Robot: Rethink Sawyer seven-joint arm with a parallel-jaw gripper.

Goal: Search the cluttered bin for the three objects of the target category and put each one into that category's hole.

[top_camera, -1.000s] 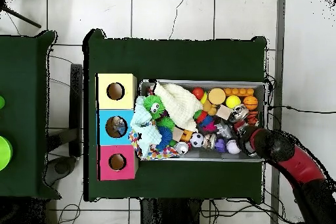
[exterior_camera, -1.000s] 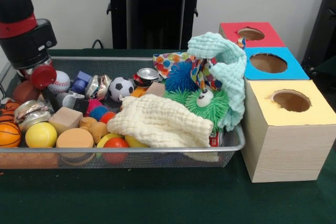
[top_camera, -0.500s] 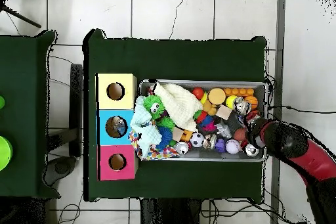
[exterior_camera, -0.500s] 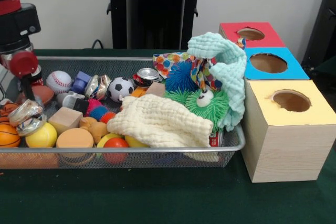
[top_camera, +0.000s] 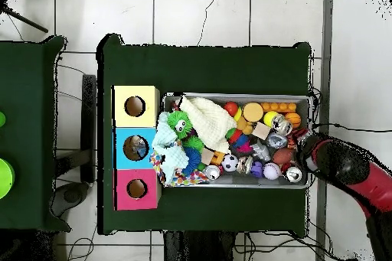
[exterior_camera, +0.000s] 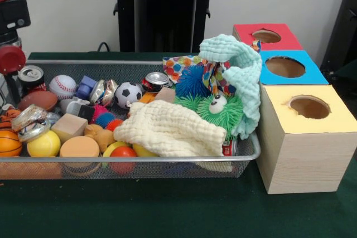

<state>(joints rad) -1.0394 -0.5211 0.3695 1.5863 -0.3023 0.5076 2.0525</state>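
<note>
The red and black arm (top_camera: pixel 348 172) hangs at the picture's left edge.

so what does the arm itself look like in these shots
In the overhead view the arm is a thick rounded limb, red along its length with a bulky black section toward the bin. In the front view only its end shows at the left edge: a black blocky housing above a round red knob. No cables or markings are legible.

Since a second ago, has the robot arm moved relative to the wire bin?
Yes. In the front view the arm has drawn back toward the left end of the wire bin, uncovering a small can and a brown football.
</note>
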